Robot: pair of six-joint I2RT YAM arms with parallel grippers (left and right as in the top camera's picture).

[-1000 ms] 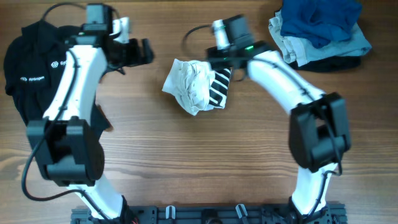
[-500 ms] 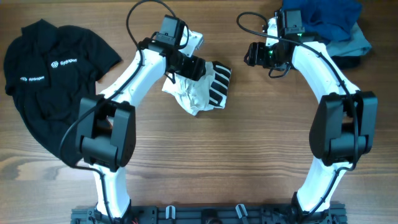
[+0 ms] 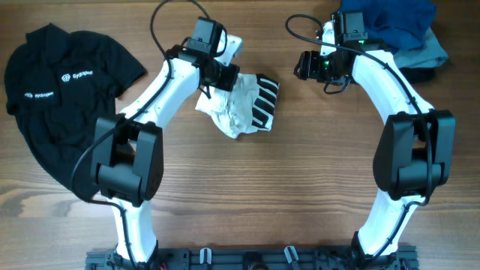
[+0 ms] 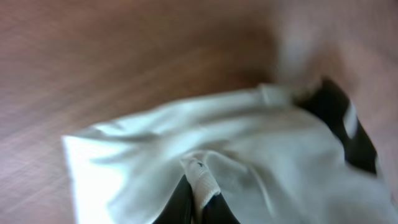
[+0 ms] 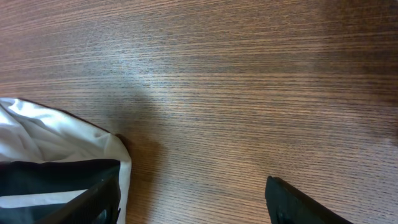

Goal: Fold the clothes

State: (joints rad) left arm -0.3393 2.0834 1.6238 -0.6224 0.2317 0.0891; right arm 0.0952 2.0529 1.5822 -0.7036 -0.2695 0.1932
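My left gripper (image 4: pixel 198 194) is pinched shut on a raised fold of the white T-shirt (image 3: pixel 238 112), which lies crumpled on the wooden table (image 3: pixel 300 195), black stripes toward my right. My right gripper (image 5: pixel 193 208) hangs spread wide just beside the shirt's edge.
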